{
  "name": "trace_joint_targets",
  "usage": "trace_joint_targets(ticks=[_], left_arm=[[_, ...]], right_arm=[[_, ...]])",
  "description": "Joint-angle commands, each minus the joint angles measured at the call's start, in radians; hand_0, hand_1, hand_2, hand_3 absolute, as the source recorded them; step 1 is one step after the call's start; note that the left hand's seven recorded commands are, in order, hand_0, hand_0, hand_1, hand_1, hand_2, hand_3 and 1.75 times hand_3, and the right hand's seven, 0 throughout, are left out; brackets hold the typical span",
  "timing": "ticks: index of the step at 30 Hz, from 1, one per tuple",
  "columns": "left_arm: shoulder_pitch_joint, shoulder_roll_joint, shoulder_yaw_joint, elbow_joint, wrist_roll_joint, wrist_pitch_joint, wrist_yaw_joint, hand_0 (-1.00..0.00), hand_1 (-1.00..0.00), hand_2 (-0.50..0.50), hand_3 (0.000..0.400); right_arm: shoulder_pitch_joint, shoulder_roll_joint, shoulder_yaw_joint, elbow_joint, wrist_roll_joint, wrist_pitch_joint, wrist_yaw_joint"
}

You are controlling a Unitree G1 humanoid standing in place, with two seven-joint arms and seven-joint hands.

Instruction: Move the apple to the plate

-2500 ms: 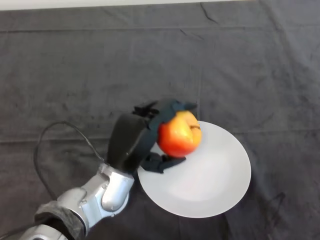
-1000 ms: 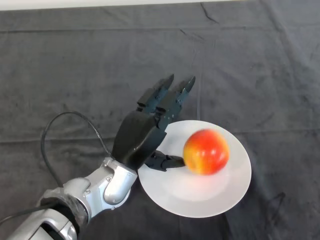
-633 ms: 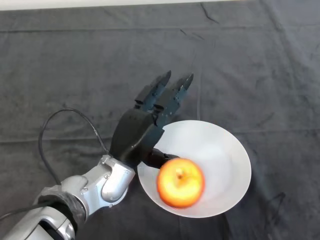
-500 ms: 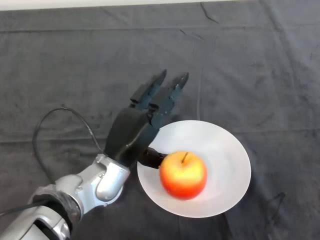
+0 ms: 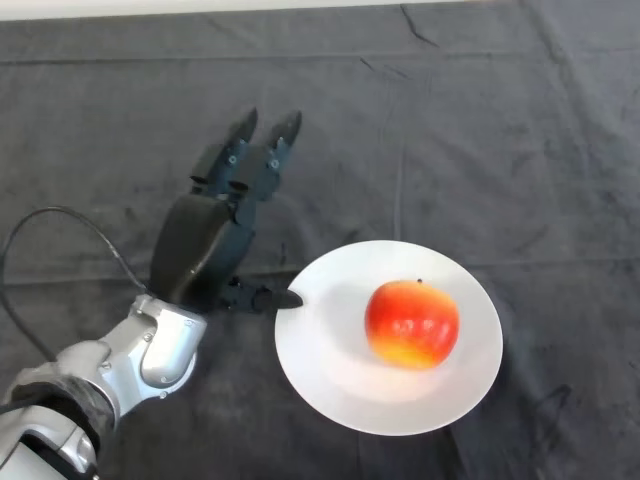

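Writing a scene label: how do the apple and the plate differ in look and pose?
The apple is round and red-yellow; the plate is flat and plain white. The apple sits upright on the plate, right of centre; the plate lies on the dark cloth. Neither touches the left hand, whose fingers are straight.

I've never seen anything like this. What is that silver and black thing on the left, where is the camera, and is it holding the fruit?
You are looking down from a camera on a humanoid robot's head at a table under a dark cloth. The silver-grey limb entering at the lower left is its left arm, ending in a black hand with straight fingers, so it is open and holds nothing. On the cloth lies a white plate, and a red and yellow apple sits on it, apart from the hand. The thumb tip just reaches the plate's left rim.
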Motion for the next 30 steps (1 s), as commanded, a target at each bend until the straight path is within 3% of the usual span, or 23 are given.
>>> trace_joint_targets(ticks=[1, 19, 30], left_arm=[[-0.025, 0.058, 0.028, 0.045, -0.022, -0.006, 0.025, 0.00, 0.00, 0.00, 0.000], [0.013, 0.190, 0.136, 0.083, -0.074, -0.026, 0.043, 0.00, 0.00, 0.00, 0.000], [0.053, 0.249, 0.246, 0.113, -0.173, -0.049, 0.022, 0.00, 0.00, 0.00, 0.000]], right_arm=[[0.028, -0.024, -0.0069, 0.021, 0.0073, -0.007, 0.0056], [0.028, -0.025, -0.0071, 0.022, 0.0070, -0.007, 0.0059], [0.028, -0.025, -0.0073, 0.022, 0.0068, -0.007, 0.0060]])
